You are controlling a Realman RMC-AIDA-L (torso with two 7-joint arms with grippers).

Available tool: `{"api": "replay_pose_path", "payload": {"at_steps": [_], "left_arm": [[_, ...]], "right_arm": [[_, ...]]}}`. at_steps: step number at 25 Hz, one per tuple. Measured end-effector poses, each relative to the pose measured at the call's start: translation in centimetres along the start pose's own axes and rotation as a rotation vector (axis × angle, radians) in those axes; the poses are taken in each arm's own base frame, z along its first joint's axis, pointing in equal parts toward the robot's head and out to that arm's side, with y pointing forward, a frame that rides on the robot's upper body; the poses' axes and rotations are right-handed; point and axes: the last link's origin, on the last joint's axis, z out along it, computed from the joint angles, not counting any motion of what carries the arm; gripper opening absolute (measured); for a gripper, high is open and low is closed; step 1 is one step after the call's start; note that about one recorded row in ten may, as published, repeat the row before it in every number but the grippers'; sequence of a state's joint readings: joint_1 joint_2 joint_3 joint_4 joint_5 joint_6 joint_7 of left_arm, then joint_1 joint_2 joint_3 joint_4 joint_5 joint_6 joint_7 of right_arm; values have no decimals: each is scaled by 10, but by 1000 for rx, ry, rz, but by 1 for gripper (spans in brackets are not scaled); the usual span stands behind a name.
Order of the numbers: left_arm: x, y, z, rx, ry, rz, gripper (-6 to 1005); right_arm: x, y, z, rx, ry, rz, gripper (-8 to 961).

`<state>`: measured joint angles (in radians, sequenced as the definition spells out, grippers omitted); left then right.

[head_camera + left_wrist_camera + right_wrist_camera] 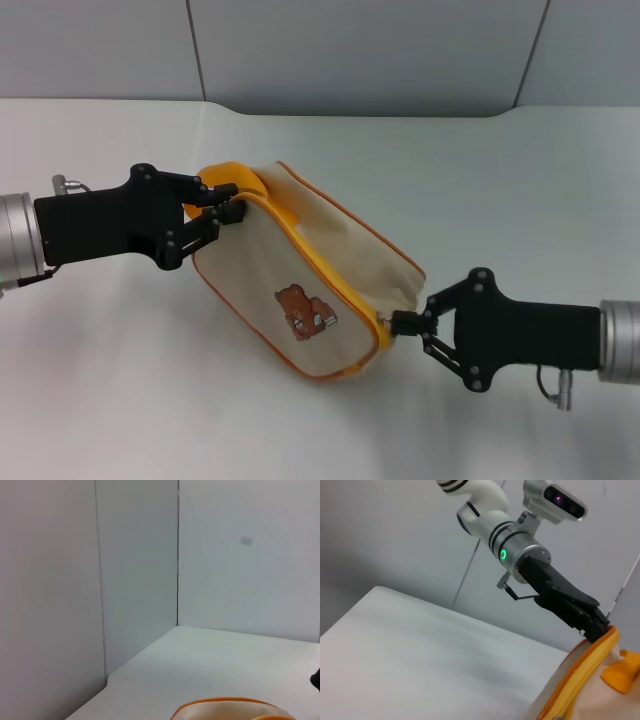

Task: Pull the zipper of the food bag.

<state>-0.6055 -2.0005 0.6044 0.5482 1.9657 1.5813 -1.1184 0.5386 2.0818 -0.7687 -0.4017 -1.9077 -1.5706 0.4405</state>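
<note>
Food bag point(300, 270), soft and light, lies on the table point(500, 180). My left pincer point(225, 212) is clamped on its rim; my right pincer point(400, 322) is clamped at the zipper end.

White matte counter point(520, 180) fills lower head view, far edge with rounded notch. Pale grey panelled wall point(360, 50) behind, thin dark vertical seams between panels. Left wrist view: two wall panels meet at corner seam point(177, 555); small grey square mark point(245, 541) on panel. Light soft, even; faint shadows on counter.
</note>
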Motion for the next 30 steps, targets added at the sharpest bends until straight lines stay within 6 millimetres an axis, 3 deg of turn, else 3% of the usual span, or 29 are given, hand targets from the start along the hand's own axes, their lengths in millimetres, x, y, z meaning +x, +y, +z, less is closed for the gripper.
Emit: {"api": "replay_pose_path", "payload": {"at_steps": [6, 12, 15, 18, 23, 25, 26, 27, 29, 30], "left_arm": [[-12, 8, 1, 15, 24, -70, 151], [-48, 43, 16, 80, 123, -233, 151], [-60, 58, 25, 86, 135, -292, 151], [-64, 60, 25, 93, 132, -314, 152], [-62, 60, 12, 79, 138, -301, 152], [-57, 57, -3, 62, 139, -285, 185], [-50, 55, -24, 27, 154, -265, 202], [-50, 55, -24, 27, 154, -265, 219], [-40, 57, -43, -31, 184, -239, 252], [-35, 60, -50, -69, 202, -226, 356]], "right_arm": [[2, -13, -11, 123, -8, 143, 116], [-2, -30, -17, 176, -38, 277, 166], [-6, -34, -19, 181, -66, 328, 237], [-8, -36, -21, 179, -82, 347, 309], [-9, -38, -23, 183, -91, 369, 436], [-9, -38, -24, 180, -92, 387, 501], [-11, -38, -26, 166, -103, 408, 533], [-11, -38, -26, 166, -103, 408, 566], [-16, -35, -30, 129, -134, 446, 625], [-20, -34, -32, 101, -157, 473, 652]]}}
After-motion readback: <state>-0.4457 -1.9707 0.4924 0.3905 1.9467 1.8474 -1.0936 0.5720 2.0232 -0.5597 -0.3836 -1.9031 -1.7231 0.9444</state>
